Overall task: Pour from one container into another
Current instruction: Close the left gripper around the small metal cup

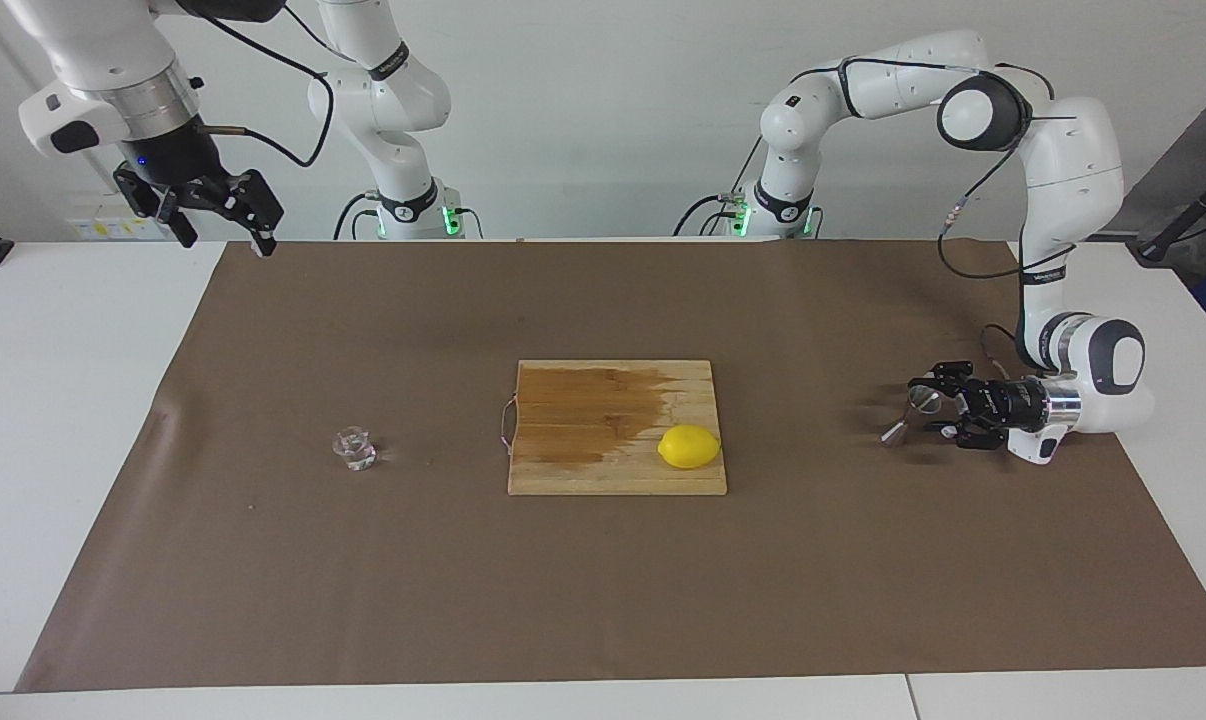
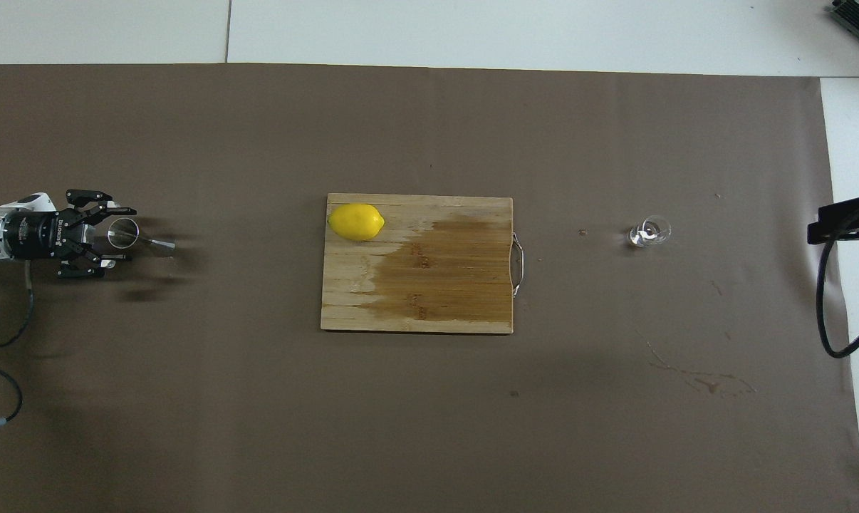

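Observation:
The steel jigger (image 1: 910, 410) (image 2: 142, 239) stands on the brown mat at the left arm's end of the table. My left gripper (image 1: 933, 405) (image 2: 120, 236) lies low and level beside it. It is open, with a finger on each side of the jigger's upper cone and a small gap showing to each. The tiny clear glass cup (image 1: 354, 449) (image 2: 649, 232) stands alone on the mat toward the right arm's end. My right gripper (image 1: 221, 232) hangs high by the middle of the mat's right edge, open and holding nothing.
A wooden cutting board (image 1: 583, 420) (image 2: 436, 285) with a dark wet patch lies mid-table. A lemon (image 1: 689, 446) (image 2: 356, 221) sits on its corner toward the left arm's end. Brown mat (image 1: 603, 590) covers the table, with white table top around it.

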You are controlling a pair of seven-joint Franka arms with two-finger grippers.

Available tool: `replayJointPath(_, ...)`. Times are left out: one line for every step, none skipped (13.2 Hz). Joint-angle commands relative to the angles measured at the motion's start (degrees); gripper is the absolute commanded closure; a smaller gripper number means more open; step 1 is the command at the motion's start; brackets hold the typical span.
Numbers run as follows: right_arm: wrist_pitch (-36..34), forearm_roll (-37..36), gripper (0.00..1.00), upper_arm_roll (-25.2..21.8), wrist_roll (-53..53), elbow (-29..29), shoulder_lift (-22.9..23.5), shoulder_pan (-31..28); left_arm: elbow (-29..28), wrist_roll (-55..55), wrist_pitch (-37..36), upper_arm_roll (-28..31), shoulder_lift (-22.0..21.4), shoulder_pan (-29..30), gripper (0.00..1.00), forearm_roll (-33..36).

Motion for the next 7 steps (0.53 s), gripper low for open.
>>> replayJointPath(0.1,1.7,0.00,0.1,0.0,0.3,-0.1,-1.0,-0.6,-1.2,0.0,-0.1,-0.8,0.3,0.29,-1.0)
replayJointPath(0.1,1.7,0.00,0.1,0.0,0.3,0.0,-1.0,-0.7,-1.2,0.0,-0.1,-0.8,0.3,0.30,-1.0)
replayJointPath(0.1,1.7,0.00,0.1,0.1,0.3,0.0,-1.0,-0.7,-1.1,0.0,-0.1,-0.8,0.3,0.30,-1.0)
replayJointPath(0.2,1.7,0.00,0.1,0.1,0.3,0.0,-1.0,-0.7,-1.1,0.1,-0.2,-0.8,0.3,0.31,-1.1)
replayJointPath(0.2,1.8,0.00,0.1,0.1,0.3,0.0,-1.0,-0.7,-1.1,0.0,-0.2,-0.8,0.3,0.32,-1.1)
replayJointPath(0.3,1.8,0.00,0.1,0.1,0.3,0.0,-1.0,-0.7,-1.1,0.0,-0.3,-0.8,0.3,0.33,-1.1)
replayJointPath(1.0,1.8,0.00,0.0,0.2,0.3,0.1,-1.3,-0.7,-1.1,0.1,-0.3,-0.8,0.3,0.35,-1.3)
